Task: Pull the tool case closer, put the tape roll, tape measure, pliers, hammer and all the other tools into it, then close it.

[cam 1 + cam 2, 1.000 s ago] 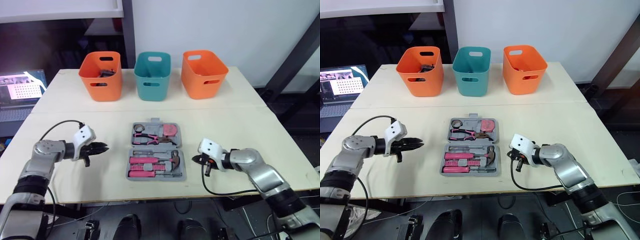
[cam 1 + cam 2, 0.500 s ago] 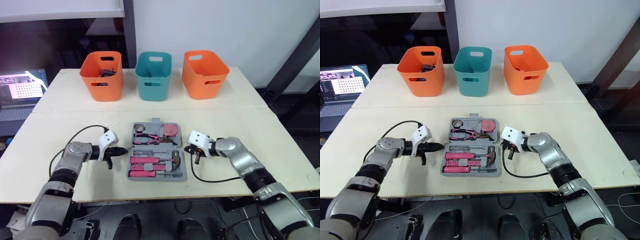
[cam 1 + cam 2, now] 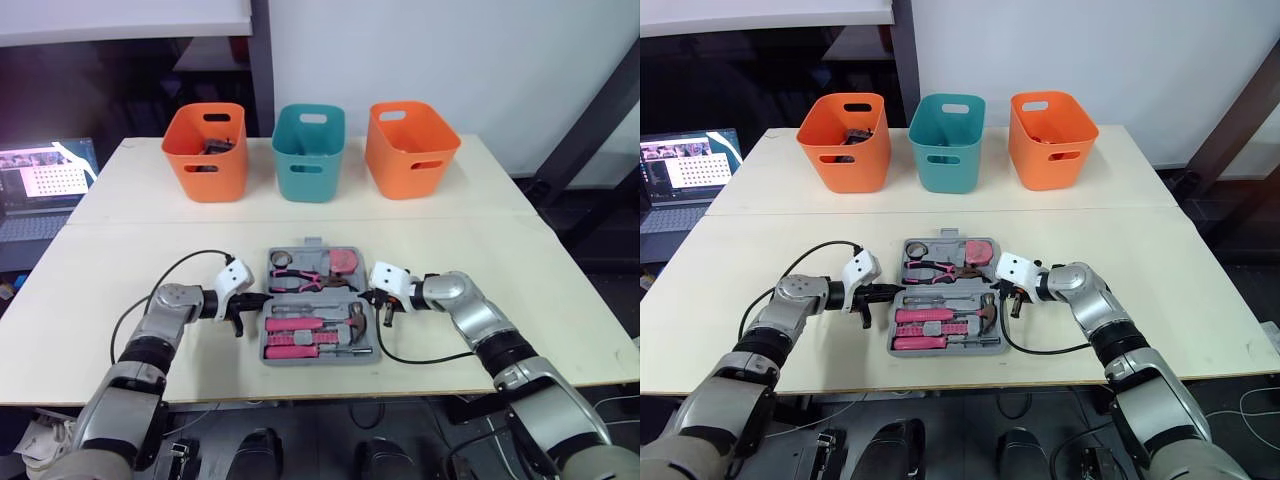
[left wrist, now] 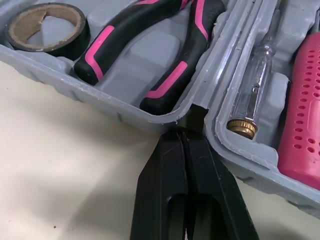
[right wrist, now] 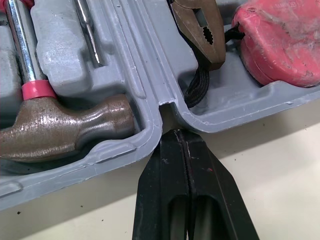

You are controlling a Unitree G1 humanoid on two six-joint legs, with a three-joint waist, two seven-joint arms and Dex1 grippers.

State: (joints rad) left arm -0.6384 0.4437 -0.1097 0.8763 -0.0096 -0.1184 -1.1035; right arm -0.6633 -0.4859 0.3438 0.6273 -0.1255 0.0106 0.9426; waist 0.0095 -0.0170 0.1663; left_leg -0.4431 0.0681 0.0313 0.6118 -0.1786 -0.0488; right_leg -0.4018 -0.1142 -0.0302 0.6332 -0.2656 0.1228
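- Both arms have swung inward since a second ago: the left gripper [image 3: 260,298] now sits at the 9 o'clock side of the tool case [image 3: 318,358], and the right gripper [image 3: 369,297] at its 3 o'clock side.
- Each gripper's fingers are pressed together with nothing between them. Their tips are nosed into the hinge notch where the two halves of the case meet.
- The case lies open near the middle of the table.
- In the far half are the tape roll [image 4: 44,25] at 11 o'clock, the pliers [image 4: 150,45] in the middle and the tape measure [image 5: 285,40] at 1 o'clock.
- In the near half, the hammer [image 5: 60,125] has its head at 3 o'clock, and a tester screwdriver [image 4: 255,90] runs along the hinge side.
- The tools look seated already, so I judge the step in hand to be drawing the case toward 6 o'clock.
- That calls for both arms to pull back evenly, so the case does not twist off the tips. The far half then has to be folded over the near one.
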